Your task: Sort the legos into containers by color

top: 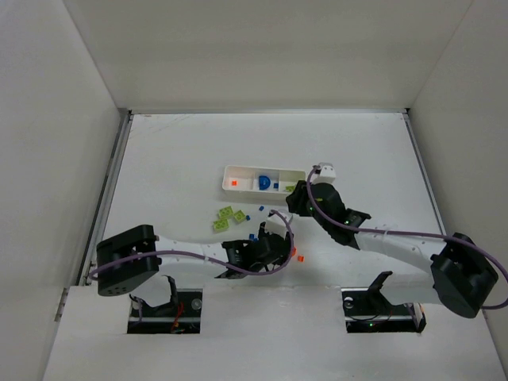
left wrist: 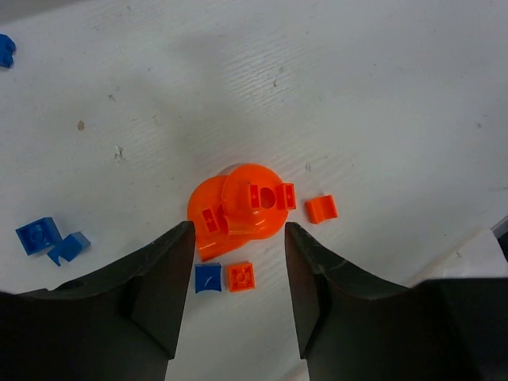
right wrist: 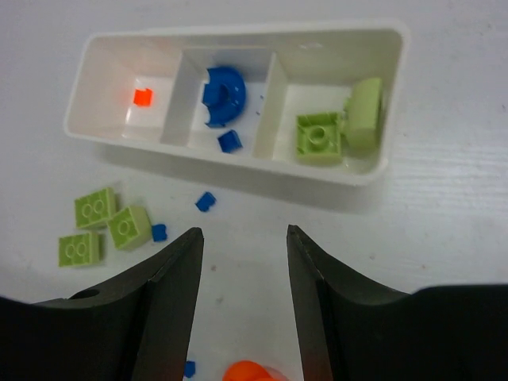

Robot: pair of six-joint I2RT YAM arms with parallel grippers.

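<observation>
1. The white tray is laid with its long axis running left to right across the tabletop. Its three compartments sit side by side, open upward.
2. A tiny orange brick is seen in the left compartment. A rounded blue piece and a small blue brick are in the middle one. Two lime-green plates are in the right one, one flat with its hollow underside up and the other tilted against the end wall.
3. Three green plates are clustered on the tabletop on the tray's near side, toward its left end, with small blue bits scattered beside them.
4. The left arm is stretched low toward the right. The left gripper is pointed down, its fingers spread wide with nothing held.
5. The rounded orange piece is lying just ahead of the gap. A small orange plate and a blue piece are lying between the fingers, and another orange piece just right of the rounded one.
6. The right arm is reached leftward. The right gripper is held over the tabletop just on the tray's near side, its fingers parted and empty.
</observation>
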